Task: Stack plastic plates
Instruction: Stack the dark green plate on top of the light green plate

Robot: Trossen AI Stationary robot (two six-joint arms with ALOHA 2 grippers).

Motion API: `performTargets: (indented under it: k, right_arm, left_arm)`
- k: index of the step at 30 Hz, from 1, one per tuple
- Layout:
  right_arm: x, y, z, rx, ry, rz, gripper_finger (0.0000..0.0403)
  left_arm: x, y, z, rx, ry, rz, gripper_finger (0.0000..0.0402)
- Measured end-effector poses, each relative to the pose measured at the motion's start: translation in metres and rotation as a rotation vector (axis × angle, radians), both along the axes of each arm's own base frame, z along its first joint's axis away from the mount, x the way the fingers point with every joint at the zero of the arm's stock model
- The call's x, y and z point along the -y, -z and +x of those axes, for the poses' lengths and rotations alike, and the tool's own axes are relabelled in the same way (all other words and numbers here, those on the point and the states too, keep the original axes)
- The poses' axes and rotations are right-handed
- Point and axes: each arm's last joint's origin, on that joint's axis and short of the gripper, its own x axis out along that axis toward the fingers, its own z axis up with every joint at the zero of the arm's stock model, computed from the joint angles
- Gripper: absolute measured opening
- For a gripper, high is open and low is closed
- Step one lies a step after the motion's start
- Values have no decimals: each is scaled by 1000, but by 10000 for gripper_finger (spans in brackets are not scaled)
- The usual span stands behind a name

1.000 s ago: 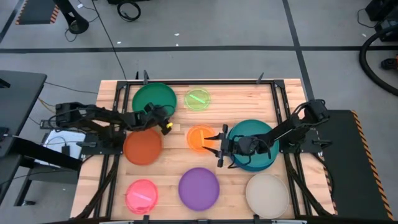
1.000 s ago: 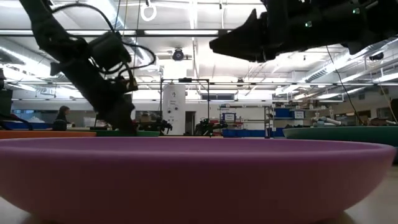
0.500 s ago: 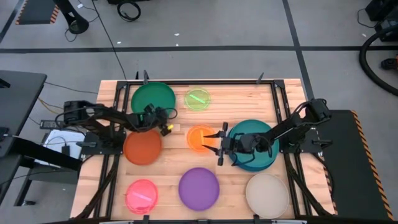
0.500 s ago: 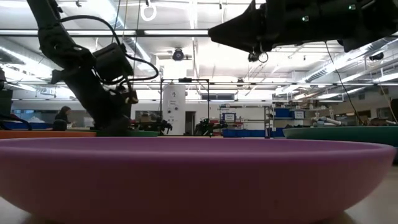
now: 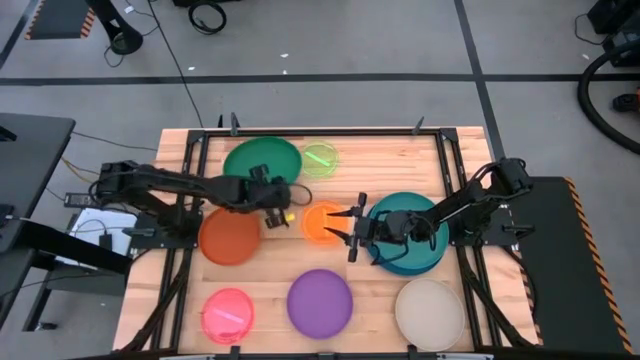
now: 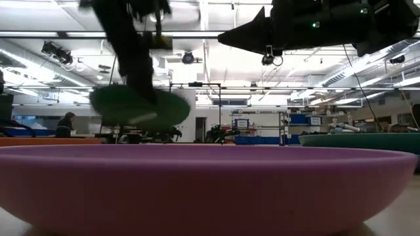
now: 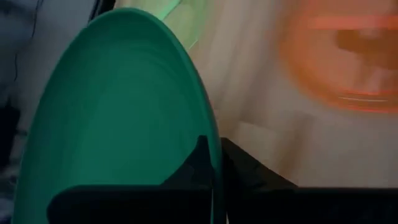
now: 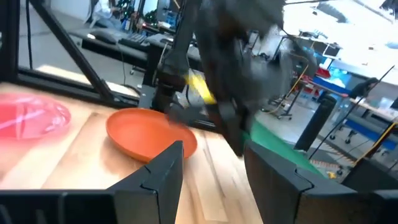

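Observation:
My left gripper (image 5: pixel 268 188) is shut on the dark green plate (image 5: pixel 260 160), which is in the air over the table's far middle and shows lifted in the low view (image 6: pixel 141 106). My right gripper (image 5: pixel 346 228) is open and empty, above the right edge of the small orange plate (image 5: pixel 320 222) and left of the teal plate (image 5: pixel 412 235). The lime green plate (image 5: pixel 320 158), red-orange plate (image 5: pixel 230 236), pink plate (image 5: pixel 228 313), purple plate (image 5: pixel 320 302) and beige plate (image 5: pixel 430 312) lie flat on the table. My left gripper pinches the dark green plate's rim (image 7: pixel 213 149) on the plate's near side, one finger (image 7: pixel 200 163) on the inner face and one on the outer face. The plate is lifted clear of the table and tilted, reaching away from the fingers toward the far edge.
The lifted plate's right edge stands close to the lime green plate. The right wrist view shows the red-orange plate (image 8: pixel 149 134) and the left arm (image 8: pixel 230 62) ahead of my right gripper (image 8: pixel 214 168). Bare wood shows between the orange and purple plates (image 5: pixel 300 260).
My left gripper has risen and gone toward the table's right edge, carrying the dark green plate. The plate lay flat at the far left. It is now lifted clear, tilted, and nearer the lime green plate.

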Motion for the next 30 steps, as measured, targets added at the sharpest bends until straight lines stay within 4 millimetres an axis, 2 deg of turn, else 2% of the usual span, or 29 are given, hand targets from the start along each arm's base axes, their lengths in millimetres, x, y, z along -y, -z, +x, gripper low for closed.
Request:
performTargets:
  k: [3, 6, 9, 11, 14, 17, 22, 27, 30]
  right_arm:
    - [-3, 1, -1, -13, -8, -31, 178]
    - [-9, 2, -2, -31, -31, -68, 178]
    - [-23, -2, -3, -57, -74, -109, 179]
    - [-38, -12, -3, -77, -102, -129, 179]
    - [-60, -30, 1, -164, -138, -179, 183]
    - [-73, -48, 8, -275, -181, -225, 185]
    - [-72, -81, 21, -402, -202, -274, 190]
    - [-48, -94, 33, -485, -266, -286, 198]
    - [-33, -92, 37, -518, -287, -271, 207]
  left_arm:
    - [30, -29, -4, -31, 73, -6, 17]
    - [64, -44, -5, 2, 190, -3, 17]
    - [96, -45, -13, -2, 314, -31, 17]
    - [113, -42, -17, 3, 355, -83, 17]
    - [130, -35, -24, -26, 382, -126, 17]
    - [144, -35, -25, 5, 449, -130, 17]
    - [150, -35, -29, -33, 522, -139, 17]
    - [139, -30, -25, -83, 559, -105, 17]
    - [130, -23, -27, -112, 590, -106, 17]
